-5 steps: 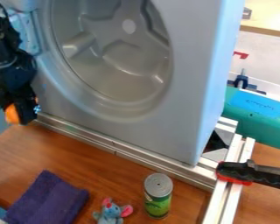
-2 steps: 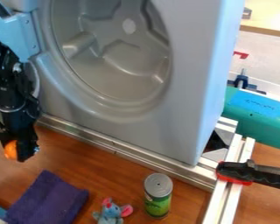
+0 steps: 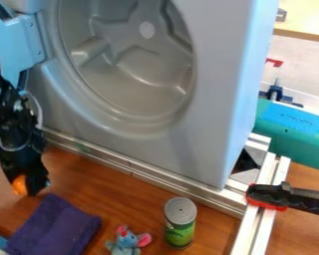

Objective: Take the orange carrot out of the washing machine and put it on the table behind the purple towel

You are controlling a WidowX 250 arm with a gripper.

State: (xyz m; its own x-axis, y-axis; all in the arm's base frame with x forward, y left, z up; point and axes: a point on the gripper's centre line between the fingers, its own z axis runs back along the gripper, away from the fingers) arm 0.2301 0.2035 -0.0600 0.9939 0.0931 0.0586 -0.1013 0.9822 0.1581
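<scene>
Hand (image 3: 29,187) lower, nearer purple cloth (image 3: 54,227).

I can't read any text. At three o'clock in my view, dark handwriting on blue tape (image 3: 292,117), stuck to the green object (image 3: 307,148), is too small to make out; so is the print on the can (image 3: 179,232) near six o'clock.

Arm (image 3: 14,117) vert. approx., jaws dn.

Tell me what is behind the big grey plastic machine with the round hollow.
Past its right side, a rounded green object with a blue tape label partly shows. The grey machine hides whatever stands directly behind it.
</scene>
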